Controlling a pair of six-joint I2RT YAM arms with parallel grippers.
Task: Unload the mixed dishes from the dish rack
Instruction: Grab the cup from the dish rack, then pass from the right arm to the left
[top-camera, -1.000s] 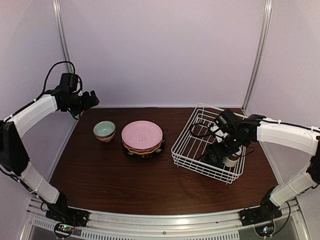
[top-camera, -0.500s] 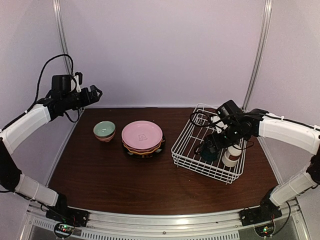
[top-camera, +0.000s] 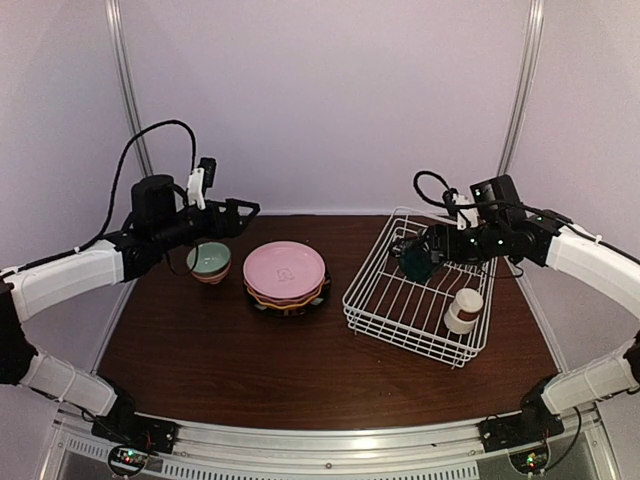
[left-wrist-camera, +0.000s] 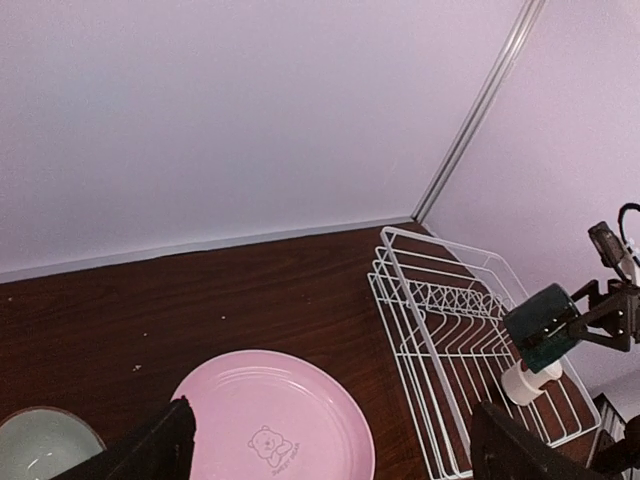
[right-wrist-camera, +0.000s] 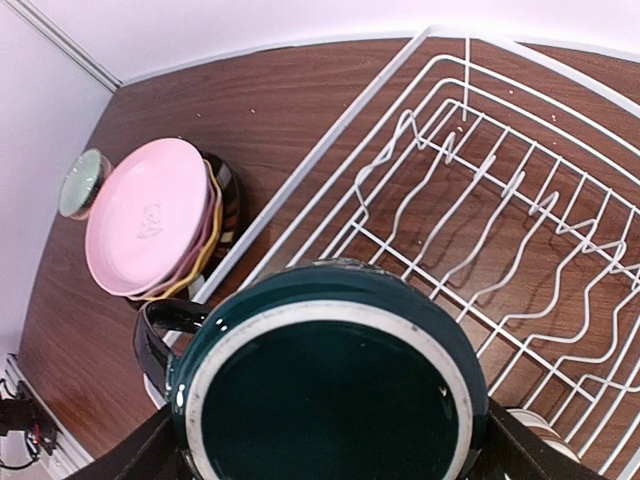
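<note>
The white wire dish rack stands at the right of the table. My right gripper is shut on a dark green cup and holds it in the air above the rack's left part. A white and brown cup stands in the rack's near right corner. A pink plate tops a stack in mid-table. My left gripper hangs open and empty above the table, between the stack and a pale green bowl.
Under the pink plates, a yellow rim and a dark-rimmed plate show at the bottom of the stack. The pale green bowl sits nested in another bowl. Enclosure walls and metal posts close in the back and sides.
My right gripper has lifted the dark green cup out of the rack, up and to the left. My left arm has swung right from the wall to above the bowl.
</note>
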